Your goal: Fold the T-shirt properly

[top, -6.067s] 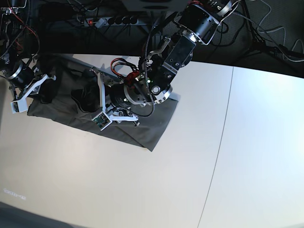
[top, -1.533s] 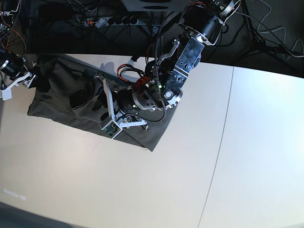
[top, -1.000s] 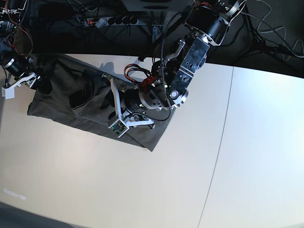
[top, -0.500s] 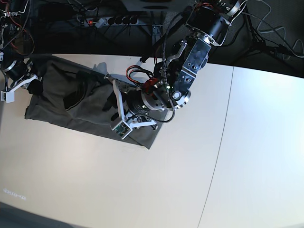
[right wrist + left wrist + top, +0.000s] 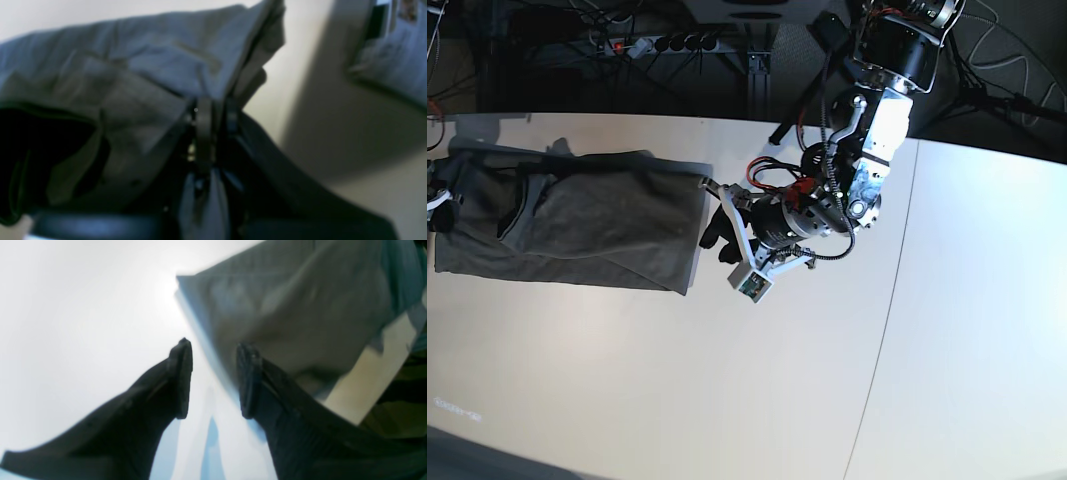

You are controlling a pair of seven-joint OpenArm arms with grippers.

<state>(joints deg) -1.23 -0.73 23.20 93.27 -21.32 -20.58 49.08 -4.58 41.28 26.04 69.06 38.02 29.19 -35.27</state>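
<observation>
Shirt [image 5: 587, 225] slid to frame's upper left on the counter [image 5: 727, 390]; right fingers [image 5: 213, 113] pinch its edge, left fingers [image 5: 186, 373] are part open, empty. Mid-fold; next probably needs left regrasping.

left arm [image 5: 867, 150]: you're seeing a black motor housing and white-silver links
wrist cables [image 5: 777, 175]: you're seeing red and black loops
left gripper [image 5: 213, 376]: you're looking at matte black tapered fingers [image 5: 180, 373]
</observation>
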